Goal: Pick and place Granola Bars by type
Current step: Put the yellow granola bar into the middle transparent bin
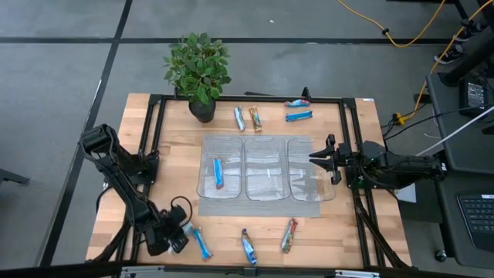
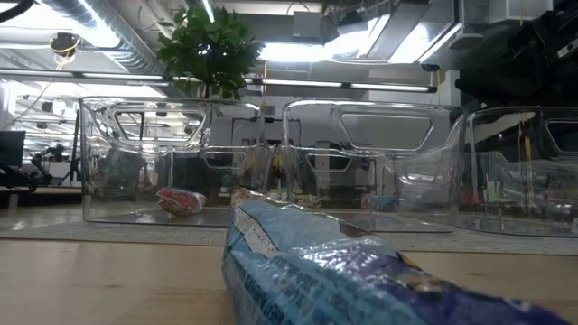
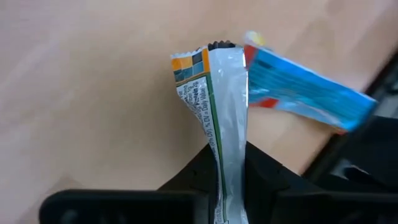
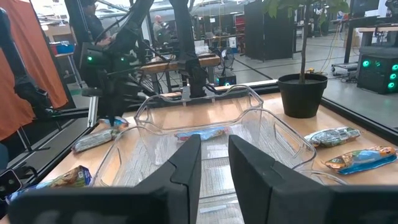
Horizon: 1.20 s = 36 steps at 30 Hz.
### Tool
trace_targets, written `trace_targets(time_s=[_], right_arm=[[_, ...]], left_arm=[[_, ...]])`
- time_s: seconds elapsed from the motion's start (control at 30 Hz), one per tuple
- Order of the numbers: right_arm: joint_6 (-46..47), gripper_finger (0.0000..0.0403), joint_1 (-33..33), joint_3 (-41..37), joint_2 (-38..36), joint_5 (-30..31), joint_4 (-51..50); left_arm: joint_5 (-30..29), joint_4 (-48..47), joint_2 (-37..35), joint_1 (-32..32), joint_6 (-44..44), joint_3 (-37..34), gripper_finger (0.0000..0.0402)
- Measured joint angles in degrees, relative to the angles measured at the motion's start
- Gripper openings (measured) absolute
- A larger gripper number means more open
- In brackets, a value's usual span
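The left pincer (image 3: 227,186) is clamping a silver granola bar (image 3: 217,112) printed "Daily Value", beside a blue bar (image 3: 305,93) on the tabletop (image 3: 93,93). The right pincer (image 4: 214,168) is hovering slightly parted, empty, beside the clear bins (image 1: 266,166).

The high view looks straight down on the whole wooden table (image 1: 154,166), taking in the three clear bins (image 1: 266,168) at centre, the potted plant (image 1: 198,68) at the far edge and both arms at the sides. Down at table-top height, the low view faces level across the wood into the room, a blue-wrapped bar (image 2: 343,271) pressed right up against the lens and the same bins (image 2: 271,162) and plant (image 2: 209,45) behind it. The left wrist view sits very close above the tabletop (image 3: 87,93), while the right wrist view looks along the bins (image 4: 211,124) toward the left arm (image 4: 112,62), with the plant's pot (image 4: 303,94) off to the side.
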Motion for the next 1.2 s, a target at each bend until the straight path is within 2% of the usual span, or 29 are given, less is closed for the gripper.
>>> trace_targets(time_s=[0.37,0.57,0.87,1.0,1.2], right_arm=[[0.0,0.0085,0.0,0.0,0.0,0.0,0.0],[-0.1,0.0085,0.0,0.0,0.0,0.0,0.0],[0.0,0.0085,0.0,0.0,0.0,0.0,0.0],[0.0,0.0085,0.0,0.0,0.0,0.0,0.0],[0.0,0.0085,0.0,0.0,0.0,0.0,0.0]], left_arm=[[-2.8,1.4,-0.5,0.6,9.5,5.6,0.0033],[-8.9,1.2,-3.4,1.9,18.5,9.4,0.0033],[-22.8,1.2,-12.2,4.4,39.3,14.8,0.0033],[-25.6,2.1,-16.7,5.7,48.7,15.8,0.0033],[-25.7,5.0,-22.6,8.0,62.7,16.0,0.0033]])
